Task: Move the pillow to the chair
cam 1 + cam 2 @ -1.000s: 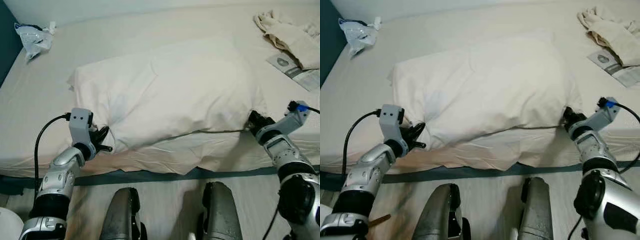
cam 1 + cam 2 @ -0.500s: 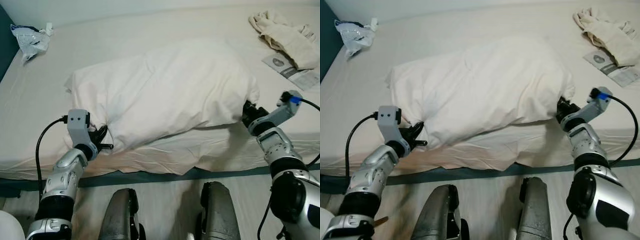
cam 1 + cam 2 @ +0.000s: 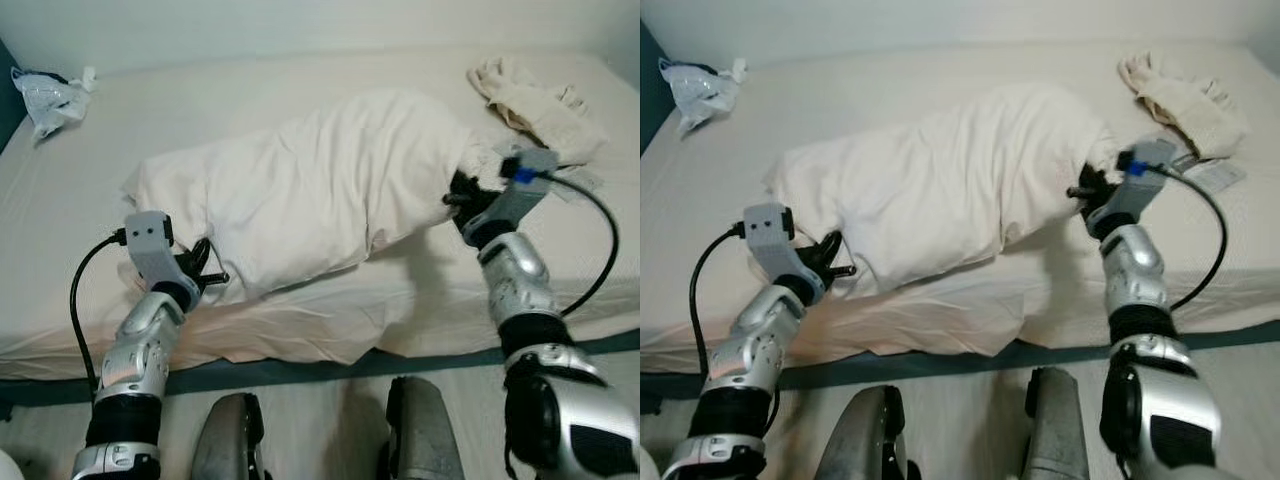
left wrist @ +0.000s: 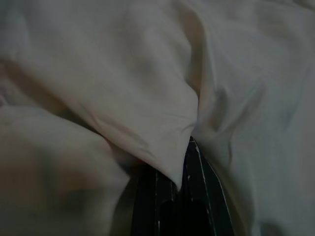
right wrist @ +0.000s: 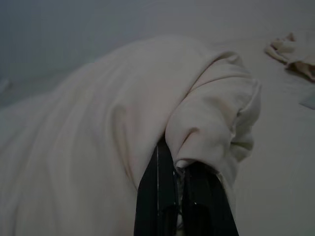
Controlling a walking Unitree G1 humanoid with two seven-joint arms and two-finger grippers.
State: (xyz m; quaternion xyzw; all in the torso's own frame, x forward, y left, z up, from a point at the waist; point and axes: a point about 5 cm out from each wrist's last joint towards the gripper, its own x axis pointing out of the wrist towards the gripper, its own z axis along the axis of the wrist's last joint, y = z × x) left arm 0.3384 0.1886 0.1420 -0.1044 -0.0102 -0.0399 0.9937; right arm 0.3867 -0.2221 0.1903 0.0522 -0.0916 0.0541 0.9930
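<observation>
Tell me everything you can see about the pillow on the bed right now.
The pillow is large, soft and off-white, in a wrinkled cotton-looking case. It lies across the near part of the bed, bunched and creased, its right end raised off the sheet. The left gripper is shut on its near left corner, and the right gripper is shut on a fold at its right end. Its left part rests on the sheet.

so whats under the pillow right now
Beneath the pillow lies the cream bed sheet; its right end is raised, casting shadow. Anything beneath its middle is covered.
</observation>
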